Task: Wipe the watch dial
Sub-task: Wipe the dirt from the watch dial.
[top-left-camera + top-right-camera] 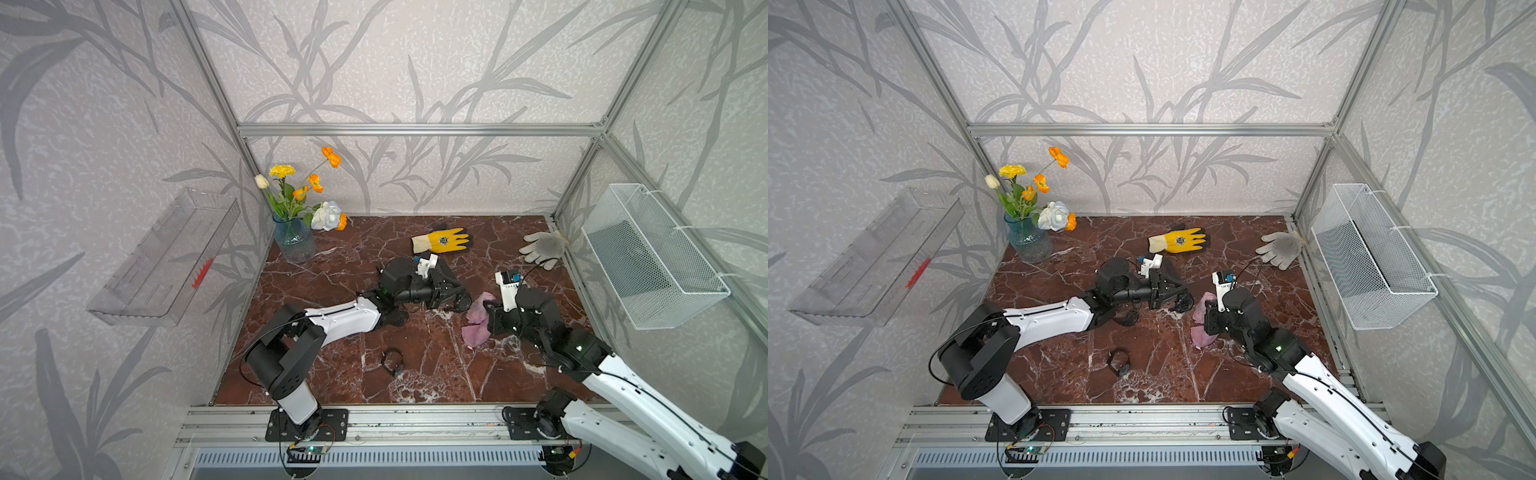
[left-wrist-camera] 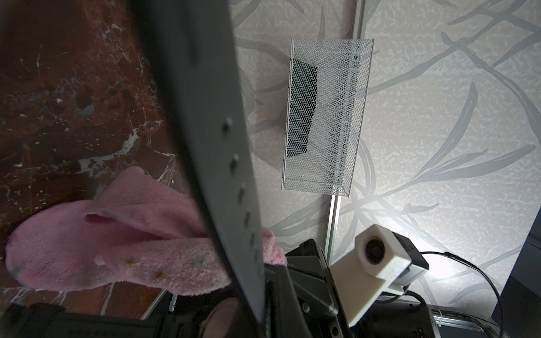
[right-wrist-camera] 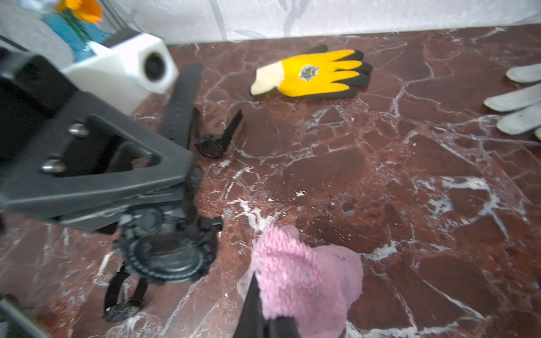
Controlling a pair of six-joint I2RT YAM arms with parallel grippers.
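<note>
My left gripper (image 1: 451,293) (image 1: 1173,297) is shut on the strap (image 2: 222,146) of a black watch and holds it well above the marble table. The watch's round dial (image 3: 167,254) (image 1: 462,301) hangs below the jaws, facing the right wrist camera. My right gripper (image 1: 487,311) (image 3: 272,322) is shut on a pink fluffy cloth (image 1: 478,322) (image 1: 1204,320) (image 3: 304,275) (image 2: 117,248). The cloth's bunched tip sits beside the dial with a small gap of table between them. In the left wrist view the strap hides most of the left gripper (image 2: 257,304).
Another black watch (image 1: 392,361) (image 1: 1118,362) lies near the table's front, and one more (image 3: 210,145) lies beyond the left gripper. A yellow glove (image 1: 440,241), a grey glove (image 1: 542,247) and a flower vase (image 1: 294,241) stand along the back. A wire basket (image 1: 652,257) hangs on the right wall.
</note>
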